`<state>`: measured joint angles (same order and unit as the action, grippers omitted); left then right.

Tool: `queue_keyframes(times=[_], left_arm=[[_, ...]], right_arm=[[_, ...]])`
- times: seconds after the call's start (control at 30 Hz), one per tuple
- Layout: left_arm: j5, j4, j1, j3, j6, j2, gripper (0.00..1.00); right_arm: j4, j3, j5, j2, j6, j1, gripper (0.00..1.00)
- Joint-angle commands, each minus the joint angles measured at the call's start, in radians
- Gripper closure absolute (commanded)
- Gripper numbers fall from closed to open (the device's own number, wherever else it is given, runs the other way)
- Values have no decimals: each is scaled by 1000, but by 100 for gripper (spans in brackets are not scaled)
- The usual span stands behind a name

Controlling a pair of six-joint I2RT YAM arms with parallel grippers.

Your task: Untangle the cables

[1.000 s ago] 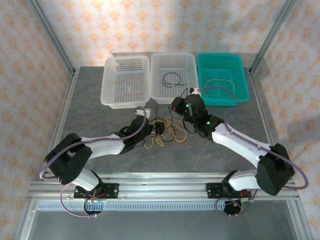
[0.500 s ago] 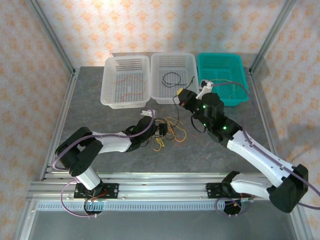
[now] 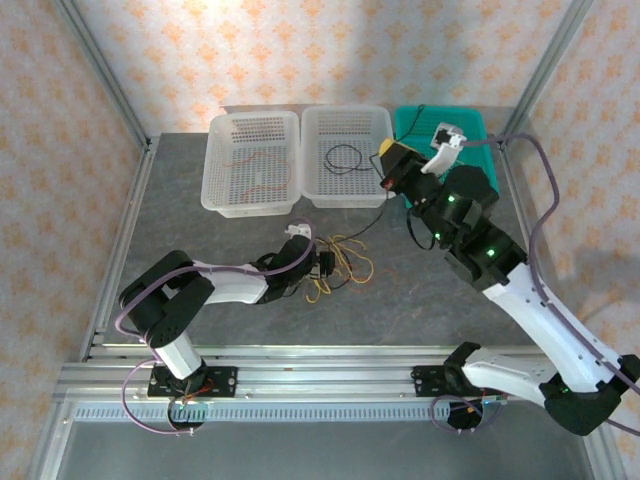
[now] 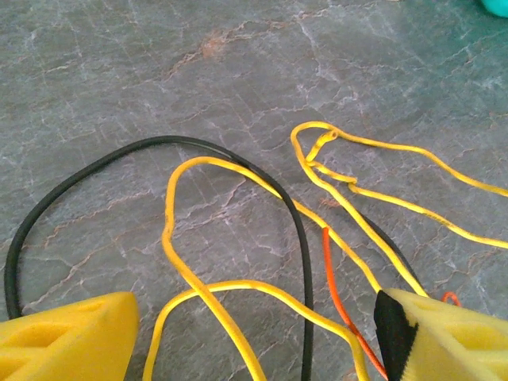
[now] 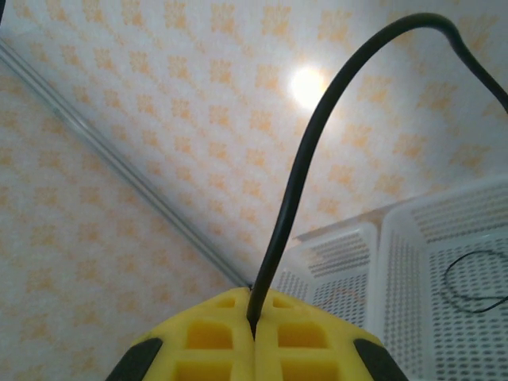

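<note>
**Black cable lifted off the tangle, sorting partly done**

Mid-counter (image 3: pixel 180 230): the left fingers (image 3: pixel 322 262) are spread apart and low at the left side of the tangle (image 3: pixel 342 262), clamped on nothing. In the left wrist view, yellow cables (image 4: pixel 190 278) loop over each other, a black loop (image 4: pixel 159 143) arcs across them, and a red strand (image 4: pixel 337 290) lies by the right pad. All of it lies on the counter, crossed.

Further back, the right fingers (image 3: pixel 392 166) are pressed together on a black cable (image 5: pixel 298 182), raised near the gap between the mid basket (image 3: pixel 306 150) and the teal basket (image 3: pixel 472 122). In the top view the cable runs down from there into the tangle, so it probably isn't free yet.

Far edge: the left basket (image 3: pixel 212 150) holds a red cable (image 3: pixel 255 165), and the mid basket holds a black strand (image 3: pixel 345 157). The teal basket is mostly behind the right arm, so its contents can't be told.

Progress looks roughly midway. At least two cables are binned. Left to do: pull the held black cable clear and drop it, then separate the yellow cables and red strand in the heap.
</note>
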<state>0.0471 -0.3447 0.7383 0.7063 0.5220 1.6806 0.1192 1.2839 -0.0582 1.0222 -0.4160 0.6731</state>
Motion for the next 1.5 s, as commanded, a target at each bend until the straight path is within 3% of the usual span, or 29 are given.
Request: queue_keyframes(times=[0.0, 0.33, 0.57, 1.03, 1.47], left_arm=[[44, 23, 6, 19, -17, -4, 20], [31, 85, 10, 58, -48, -115, 20], [69, 88, 10, 36, -51, -233, 21], [90, 63, -22, 106, -82, -244, 20], [-141, -7, -215, 199, -53, -253, 20]], right_arm=[[73, 54, -102, -34, 96, -4, 100], [160, 101, -198, 5, 180, -30, 100], [133, 133, -180, 89, 200, -73, 100], [74, 315, -7, 411, 240, -222, 100], [88, 588, 93, 786, 249, -280, 100]])
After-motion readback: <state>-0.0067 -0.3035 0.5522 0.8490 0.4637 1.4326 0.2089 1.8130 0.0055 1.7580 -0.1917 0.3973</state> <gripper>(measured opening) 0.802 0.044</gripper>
